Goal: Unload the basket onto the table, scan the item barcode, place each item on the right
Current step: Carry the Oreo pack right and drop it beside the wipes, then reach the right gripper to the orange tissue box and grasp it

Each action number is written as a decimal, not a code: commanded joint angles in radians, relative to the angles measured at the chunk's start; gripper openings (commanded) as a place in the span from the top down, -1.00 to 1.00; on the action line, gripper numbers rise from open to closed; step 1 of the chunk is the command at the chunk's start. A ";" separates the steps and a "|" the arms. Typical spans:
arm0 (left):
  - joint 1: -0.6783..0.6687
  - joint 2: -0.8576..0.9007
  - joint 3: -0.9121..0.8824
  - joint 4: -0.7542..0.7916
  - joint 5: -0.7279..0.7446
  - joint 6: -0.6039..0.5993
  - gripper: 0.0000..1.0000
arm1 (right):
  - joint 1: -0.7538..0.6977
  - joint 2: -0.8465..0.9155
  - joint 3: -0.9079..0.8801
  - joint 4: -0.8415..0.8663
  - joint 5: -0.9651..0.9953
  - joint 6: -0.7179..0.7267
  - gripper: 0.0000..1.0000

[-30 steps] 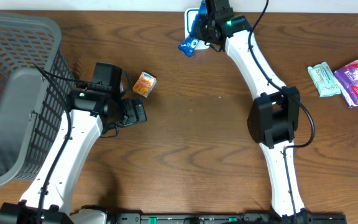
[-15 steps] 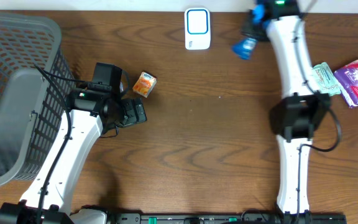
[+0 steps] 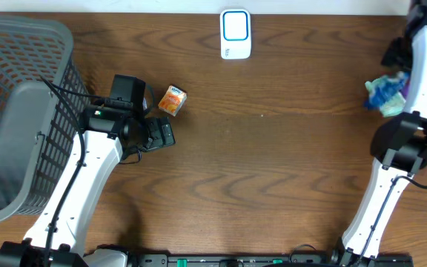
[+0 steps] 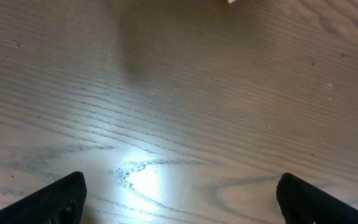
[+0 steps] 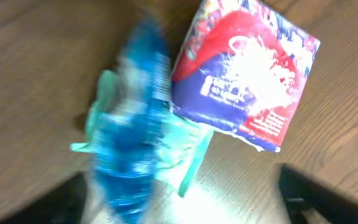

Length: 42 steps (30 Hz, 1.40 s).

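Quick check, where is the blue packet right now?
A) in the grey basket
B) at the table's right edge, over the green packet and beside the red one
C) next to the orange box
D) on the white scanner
B: the blue packet sits at the far right, overlapping the green packet next to the red packet.

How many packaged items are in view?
4: orange box on the left; blue packet, green packet, red packet clustered far right. More may hide behind the right arm.
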 commanded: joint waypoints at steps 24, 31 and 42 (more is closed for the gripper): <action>0.002 0.002 -0.007 -0.003 -0.006 0.005 -0.96 | 0.620 -0.012 -0.067 0.107 -0.695 0.087 -0.84; 0.002 0.002 -0.007 -0.003 -0.006 0.005 -0.96 | 0.845 -0.012 -0.314 0.410 -0.697 0.380 -0.78; 0.002 0.002 -0.007 -0.003 -0.006 0.005 -0.96 | 0.912 -0.012 -0.555 0.728 -0.822 0.676 -0.47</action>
